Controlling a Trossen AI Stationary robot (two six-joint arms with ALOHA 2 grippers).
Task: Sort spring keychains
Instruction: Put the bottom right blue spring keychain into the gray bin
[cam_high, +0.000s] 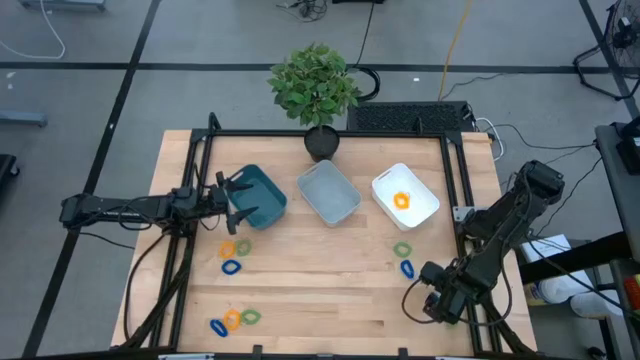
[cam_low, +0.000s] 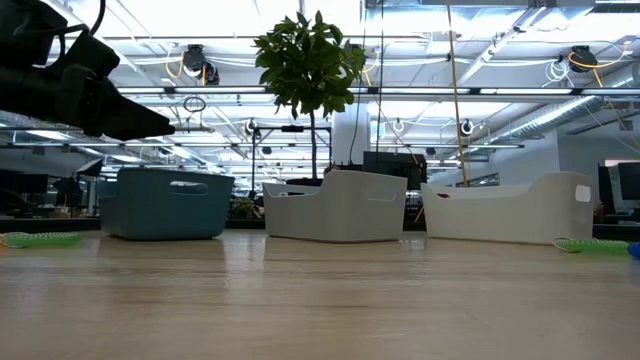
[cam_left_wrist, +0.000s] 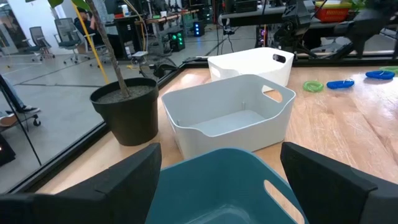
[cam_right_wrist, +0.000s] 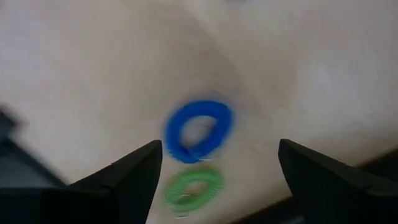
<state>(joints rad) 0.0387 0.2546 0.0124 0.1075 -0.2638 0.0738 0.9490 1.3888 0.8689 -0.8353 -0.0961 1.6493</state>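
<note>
Spring keychains lie flat on the wooden table. An orange, a green and a blue one (cam_high: 231, 267) sit left of centre, and three more (cam_high: 232, 320) lie near the front edge. A green one (cam_high: 402, 250) and a blue one (cam_high: 407, 268) lie on the right. One orange keychain (cam_high: 402, 200) lies in the white bin (cam_high: 425, 212). My right gripper (cam_high: 442, 293) hangs open, pointing down, just nearer the front edge than that blue keychain (cam_right_wrist: 199, 130) and green keychain (cam_right_wrist: 194, 186). My left gripper (cam_high: 235, 200) waits open, level, over the teal bin's (cam_high: 265, 195) left rim.
A grey-blue bin (cam_high: 330, 192) stands between the teal and white bins. A potted plant (cam_high: 318, 95) stands at the far edge behind them. A black frame (cam_high: 455, 190) runs along the table's sides. Bare wood lies in the middle of the table's near half.
</note>
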